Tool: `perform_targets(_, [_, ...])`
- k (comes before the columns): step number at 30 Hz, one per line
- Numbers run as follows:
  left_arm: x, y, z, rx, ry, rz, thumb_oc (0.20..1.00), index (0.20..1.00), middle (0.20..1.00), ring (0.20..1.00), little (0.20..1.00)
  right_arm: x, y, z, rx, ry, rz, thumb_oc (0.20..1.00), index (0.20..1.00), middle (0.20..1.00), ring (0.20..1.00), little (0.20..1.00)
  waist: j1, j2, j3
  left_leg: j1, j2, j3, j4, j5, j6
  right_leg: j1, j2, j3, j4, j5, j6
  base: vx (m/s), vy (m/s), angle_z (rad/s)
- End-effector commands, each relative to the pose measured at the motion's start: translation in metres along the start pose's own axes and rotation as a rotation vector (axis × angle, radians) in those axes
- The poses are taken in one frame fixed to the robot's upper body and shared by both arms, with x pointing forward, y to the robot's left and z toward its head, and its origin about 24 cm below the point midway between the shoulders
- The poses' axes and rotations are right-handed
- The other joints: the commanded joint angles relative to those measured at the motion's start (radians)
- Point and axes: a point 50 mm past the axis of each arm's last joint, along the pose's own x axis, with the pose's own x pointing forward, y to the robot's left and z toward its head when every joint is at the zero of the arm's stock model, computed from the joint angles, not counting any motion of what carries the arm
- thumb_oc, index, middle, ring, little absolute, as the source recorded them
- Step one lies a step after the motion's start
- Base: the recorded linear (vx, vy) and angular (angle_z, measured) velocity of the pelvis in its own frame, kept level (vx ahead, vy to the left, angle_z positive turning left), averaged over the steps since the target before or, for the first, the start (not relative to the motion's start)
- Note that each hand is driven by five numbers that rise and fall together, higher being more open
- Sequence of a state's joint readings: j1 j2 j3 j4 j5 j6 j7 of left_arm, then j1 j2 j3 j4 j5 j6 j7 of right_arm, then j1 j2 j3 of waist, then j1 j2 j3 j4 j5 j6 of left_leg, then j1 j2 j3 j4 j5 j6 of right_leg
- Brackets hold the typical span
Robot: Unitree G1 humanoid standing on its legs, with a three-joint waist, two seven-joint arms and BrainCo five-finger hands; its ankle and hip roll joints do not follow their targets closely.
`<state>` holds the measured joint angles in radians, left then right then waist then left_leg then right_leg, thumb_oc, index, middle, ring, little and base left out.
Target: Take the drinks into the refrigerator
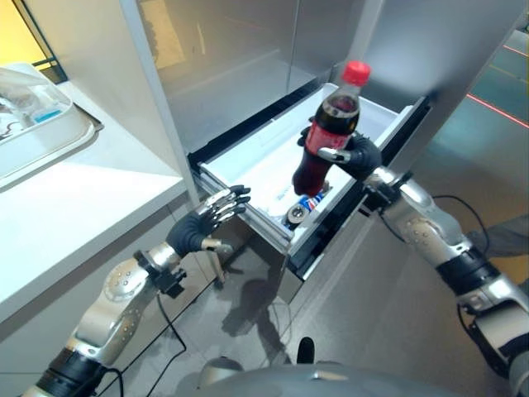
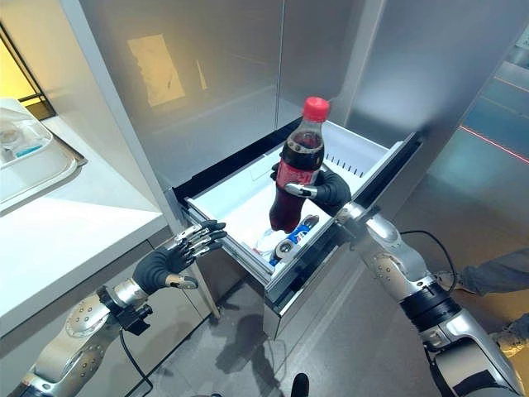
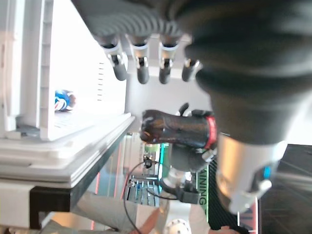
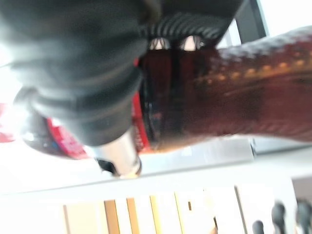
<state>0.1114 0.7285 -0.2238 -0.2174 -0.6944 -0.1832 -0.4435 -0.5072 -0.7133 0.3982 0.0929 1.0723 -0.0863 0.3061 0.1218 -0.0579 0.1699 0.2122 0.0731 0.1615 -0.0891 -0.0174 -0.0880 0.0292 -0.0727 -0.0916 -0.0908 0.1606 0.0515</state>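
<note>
The right hand [image 1: 357,155] has its fingers wrapped round a dark cola bottle with a red cap [image 1: 328,132], held over the open white refrigerator drawer [image 1: 263,162], partly hiding cans [image 2: 291,241] inside. The left hand [image 1: 208,222] hovers spread-fingered beside the drawer's corner, near the white counter [image 1: 74,198].

Bottle [image 2: 291,178] showing dark cola, red cap, red label, drawer [image 2: 240,203] showing white, can [image 2: 295,240] in it showing blue and white, fridge [image 2: 248,74] showing silver-grey.

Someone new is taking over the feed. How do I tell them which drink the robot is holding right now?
Find the open white drawer low in the steel fridge. Above its near end, the right hand grips a cola bottle. It is the upright dark bottle with a red cap; the cans below lie on the drawer floor.
</note>
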Motion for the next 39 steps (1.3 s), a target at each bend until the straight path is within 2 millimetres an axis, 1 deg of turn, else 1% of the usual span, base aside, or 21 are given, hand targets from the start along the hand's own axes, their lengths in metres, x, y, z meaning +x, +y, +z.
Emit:
perform_targets(1, [0.003,-0.004,0.025,-0.007,-0.111,-0.078,1.0,1.0,1.0,1.0,1.0,0.024,-0.007,0.095,-0.221,-0.313,-0.001,0.2,0.2,0.2,0.2,0.2,0.004,-0.006,0.005,-0.034,-0.044,-0.07,0.02,-0.053,0.075,0.031,-0.01,-0.026,0.147,-0.149,0.056,0.0,0.0,0.0])
perform_targets(4, [0.006,-0.01,0.028,-0.038,-0.117,-0.133,1.0,1.0,1.0,1.0,1.0,0.033,-0.013,0.11,-0.295,-0.315,-0.04,0.2,0.2,0.2,0.2,0.2,0.012,-0.008,0.023,-0.053,-0.044,-0.073,0.024,-0.048,0.076,0.011,-0.008,-0.025,0.154,-0.146,0.055,-0.03,-0.003,0.0])
perform_targets(6, [0.007,-0.013,0.03,-0.046,-0.114,-0.157,1.0,1.0,1.0,1.0,1.0,0.041,-0.013,0.118,-0.332,-0.314,-0.045,0.2,0.2,0.2,0.2,0.2,0.014,-0.007,0.035,-0.068,-0.045,-0.074,0.027,-0.044,0.077,-0.008,-0.006,-0.022,0.162,-0.145,0.055,-0.06,-0.001,-0.03])
perform_targets(8, [0.008,-0.016,0.031,-0.049,-0.1,-0.193,1.0,1.0,1.0,1.0,1.0,0.051,-0.012,0.131,-0.399,-0.309,-0.051,0.2,0.2,0.2,0.2,0.2,0.018,-0.007,0.052,-0.087,-0.043,-0.073,0.03,-0.037,0.078,-0.032,-0.002,-0.019,0.17,-0.142,0.055,-0.08,0.0,-0.05])
perform_targets(10, [0.009,-0.017,0.035,-0.04,-0.102,-0.215,1.0,1.0,1.0,1.0,1.0,0.058,-0.014,0.138,-0.424,-0.313,-0.073,0.2,0.2,0.2,0.2,0.2,0.021,-0.007,0.064,-0.105,-0.041,-0.075,0.032,-0.031,0.078,-0.051,0.0,-0.018,0.177,-0.14,0.055,-0.06,-0.002,-0.02])
perform_targets(12, [0.012,-0.019,0.041,-0.02,-0.113,-0.249,1.0,1.0,1.0,1.0,1.0,0.071,-0.014,0.146,-0.464,-0.304,-0.092,0.2,0.2,0.2,0.2,0.2,0.027,-0.008,0.083,-0.133,-0.04,-0.078,0.036,-0.021,0.076,-0.078,0.004,-0.02,0.183,-0.136,0.053,-0.06,-0.007,-0.01])
perform_targets(14, [0.013,-0.019,0.042,-0.02,-0.114,-0.252,1.0,1.0,1.0,1.0,1.0,0.074,-0.014,0.147,-0.47,-0.301,-0.096,0.2,0.2,0.2,0.2,0.2,0.03,-0.008,0.091,-0.144,-0.038,-0.08,0.039,-0.016,0.074,-0.086,0.005,-0.021,0.185,-0.136,0.052,-0.05,-0.013,0.03])
perform_targets(16, [0.017,-0.021,0.043,-0.024,-0.117,-0.271,1.0,1.0,1.0,1.0,1.0,0.085,-0.01,0.149,-0.478,-0.302,-0.101,0.2,0.2,0.2,0.2,0.2,0.034,-0.01,0.113,-0.169,-0.034,-0.088,0.046,-0.009,0.074,-0.112,0.006,-0.025,0.194,-0.134,0.049,-0.06,-0.02,0.04])
perform_targets(18, [0.019,-0.023,0.044,-0.02,-0.117,-0.284,1.0,1.0,1.0,1.0,1.0,0.089,-0.008,0.151,-0.48,-0.304,-0.101,0.2,0.2,0.2,0.2,0.2,0.036,-0.011,0.121,-0.178,-0.034,-0.09,0.048,-0.006,0.074,-0.12,0.008,-0.026,0.197,-0.134,0.048,-0.04,-0.016,0.02])
perform_targets(19, [0.022,-0.024,0.046,-0.014,-0.123,-0.301,1.0,1.0,1.0,1.0,1.0,0.096,-0.003,0.153,-0.493,-0.305,-0.092,0.2,0.2,0.2,0.2,0.2,0.038,-0.014,0.137,-0.195,-0.031,-0.095,0.052,-0.002,0.073,-0.137,0.009,-0.027,0.206,-0.134,0.047,-0.04,-0.018,0.01])
perform_targets(20, [0.022,-0.024,0.047,-0.013,-0.124,-0.301,1.0,1.0,1.0,1.0,1.0,0.097,-0.003,0.153,-0.494,-0.306,-0.092,0.2,0.2,0.2,0.2,0.2,0.038,-0.014,0.137,-0.196,-0.031,-0.095,0.052,-0.002,0.073,-0.138,0.009,-0.027,0.206,-0.134,0.047,-0.04,-0.014,0.0])
perform_targets(24, [0.028,-0.027,0.05,-0.004,-0.132,-0.325,1.0,1.0,1.0,1.0,1.0,0.109,0.009,0.158,-0.51,-0.319,-0.071,0.2,0.2,0.2,0.2,0.2,0.043,-0.02,0.167,-0.228,-0.026,-0.101,0.062,0.008,0.07,-0.172,0.01,-0.031,0.225,-0.131,0.045,-0.03,-0.013,0.05])
perform_targets(30, [0.035,-0.029,0.057,0.019,-0.148,-0.347,1.0,1.0,1.0,1.0,1.0,0.121,0.018,0.155,-0.552,-0.293,-0.059,0.2,0.2,0.2,0.2,0.2,0.053,-0.033,0.209,-0.275,-0.023,-0.108,0.086,0.012,0.066,-0.207,0.014,-0.035,0.234,-0.125,0.044,-0.03,-0.018,0.06])
perform_targets(33, [0.036,-0.028,0.059,0.028,-0.163,-0.338,1.0,1.0,1.0,1.0,1.0,0.123,0.019,0.145,-0.64,-0.233,-0.045,0.2,0.2,0.2,0.2,0.2,0.059,-0.042,0.228,-0.293,-0.021,-0.112,0.099,0.013,0.064,-0.217,0.016,-0.033,0.235,-0.121,0.043,-0.01,-0.006,0.02])
perform_targets(34, [0.035,-0.029,0.058,0.027,-0.162,-0.332,1.0,1.0,1.0,1.0,1.0,0.123,0.016,0.142,-0.657,-0.215,-0.058,0.2,0.2,0.2,0.2,0.2,0.062,-0.044,0.233,-0.296,-0.021,-0.113,0.102,0.012,0.063,-0.216,0.016,-0.034,0.233,-0.121,0.043,-0.02,-0.021,0.03])
perform_targets(37, [0.034,-0.03,0.059,0.035,-0.16,-0.338,1.0,1.0,1.0,1.0,1.0,0.123,0.012,0.127,-0.789,-0.109,-0.034,0.2,0.2,0.2,0.2,0.2,0.069,-0.048,0.249,-0.3,-0.022,-0.115,0.105,0.011,0.062,-0.213,0.018,-0.037,0.228,-0.121,0.04,-0.03,-0.022,0.05])
perform_targets(39, [0.034,-0.031,0.06,0.049,-0.158,-0.343,1.0,1.0,1.0,1.0,1.0,0.123,0.013,0.119,-0.836,-0.072,-0.008,0.2,0.2,0.2,0.2,0.2,0.071,-0.048,0.258,-0.303,-0.02,-0.116,0.105,0.012,0.061,-0.214,0.018,-0.039,0.226,-0.12,0.04,-0.03,-0.013,0.03])
